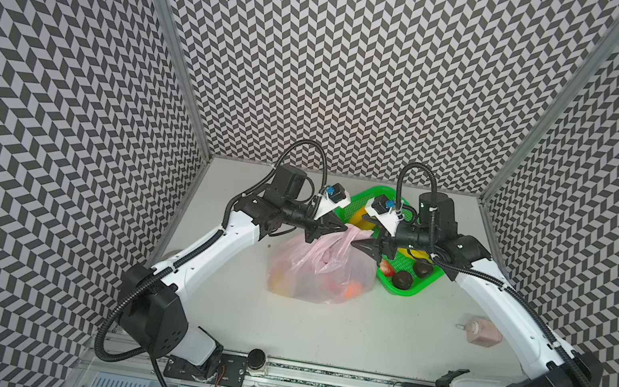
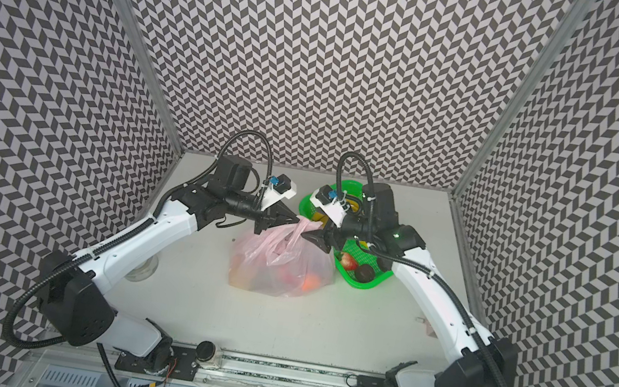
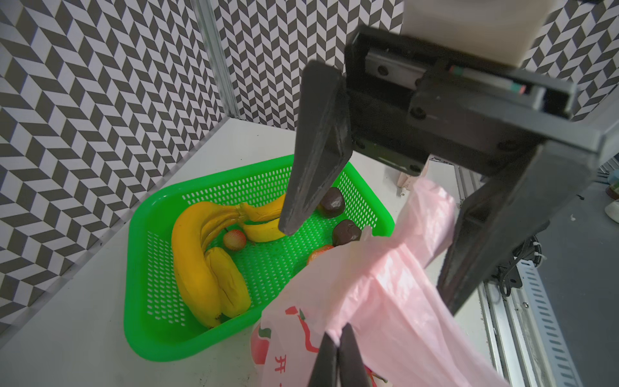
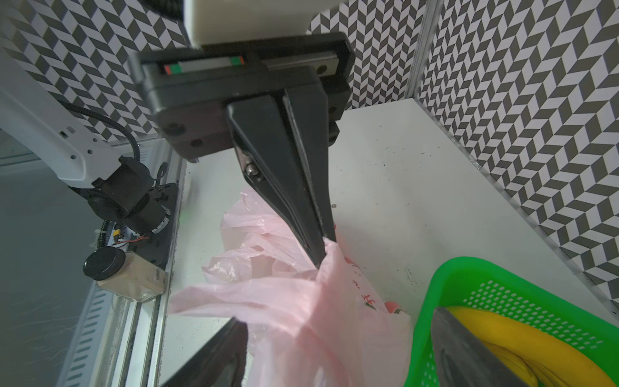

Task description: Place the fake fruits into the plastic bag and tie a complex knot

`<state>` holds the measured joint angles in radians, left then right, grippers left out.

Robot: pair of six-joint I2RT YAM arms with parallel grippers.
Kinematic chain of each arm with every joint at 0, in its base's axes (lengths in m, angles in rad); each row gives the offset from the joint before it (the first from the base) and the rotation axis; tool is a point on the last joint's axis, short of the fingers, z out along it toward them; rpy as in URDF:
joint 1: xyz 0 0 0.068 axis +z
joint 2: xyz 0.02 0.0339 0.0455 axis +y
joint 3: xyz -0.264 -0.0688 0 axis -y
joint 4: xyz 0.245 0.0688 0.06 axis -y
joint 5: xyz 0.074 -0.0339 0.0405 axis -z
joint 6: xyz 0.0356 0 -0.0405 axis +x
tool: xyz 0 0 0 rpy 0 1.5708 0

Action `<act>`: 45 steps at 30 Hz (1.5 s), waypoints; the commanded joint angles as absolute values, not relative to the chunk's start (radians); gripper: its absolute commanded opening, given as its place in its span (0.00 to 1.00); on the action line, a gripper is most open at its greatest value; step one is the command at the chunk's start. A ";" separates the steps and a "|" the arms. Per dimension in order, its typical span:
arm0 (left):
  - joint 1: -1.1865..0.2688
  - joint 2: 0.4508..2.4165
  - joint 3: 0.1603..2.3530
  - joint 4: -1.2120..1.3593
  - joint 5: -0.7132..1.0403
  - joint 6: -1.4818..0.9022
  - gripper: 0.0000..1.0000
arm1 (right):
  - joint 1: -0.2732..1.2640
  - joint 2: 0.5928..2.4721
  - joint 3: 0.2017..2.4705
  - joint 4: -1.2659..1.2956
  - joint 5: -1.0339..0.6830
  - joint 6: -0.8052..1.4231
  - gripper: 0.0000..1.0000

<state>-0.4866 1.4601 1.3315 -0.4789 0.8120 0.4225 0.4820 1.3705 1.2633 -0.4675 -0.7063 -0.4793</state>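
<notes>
The pale-pink plastic bag [image 1: 320, 272] [image 2: 279, 265] stands mid-table, with fake fruits inside, an orange [image 1: 353, 291] among them. My left gripper [image 1: 339, 231] [image 3: 338, 358] is shut on the bag's gathered handle [image 4: 330, 254]. My right gripper [image 1: 362, 234] [image 4: 338, 318] is open, and its fingers [image 3: 315, 150] straddle the other pink handle strip [image 3: 432, 214]. More fruits lie in the green basket [image 1: 410, 290] [image 3: 150, 335]: bananas [image 3: 201, 254], two dark balls [image 3: 331, 202] and some red fruit [image 1: 386, 266]. A knot is not in view.
A pink bottle [image 1: 481, 331] lies at the right of the table. A black-lidded jar [image 1: 256, 358] [image 4: 127, 274] sits on the front rail. A glass jar [image 2: 144, 269] stands under the left arm. Patterned walls close three sides.
</notes>
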 commanded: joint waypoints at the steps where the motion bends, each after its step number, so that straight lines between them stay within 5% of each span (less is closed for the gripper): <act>1: -0.491 1.429 1.326 -0.463 0.820 0.443 0.00 | 0.498 1.380 1.262 -0.400 -0.722 -0.486 0.79; 9: -0.491 1.431 1.327 -0.470 0.813 0.448 0.00 | 0.521 1.383 1.235 -0.321 -0.749 -0.468 0.78; 17: -0.492 1.430 1.326 -0.473 0.792 0.453 0.00 | 0.501 1.336 1.252 -0.408 -0.807 -0.495 1.00; 25: -0.492 1.426 1.324 -0.470 0.792 0.455 0.00 | 0.499 1.376 1.321 -0.445 -0.824 -0.399 1.00; 45: -0.491 1.405 1.318 -0.457 0.778 0.456 0.00 | 0.499 1.456 1.309 -0.499 -0.741 -0.446 0.69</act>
<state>-0.4866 1.4376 1.3205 -0.4767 0.7742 0.4335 0.5007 1.4376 1.3117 -0.5026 -0.7353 -0.4194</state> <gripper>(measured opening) 0.048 0.698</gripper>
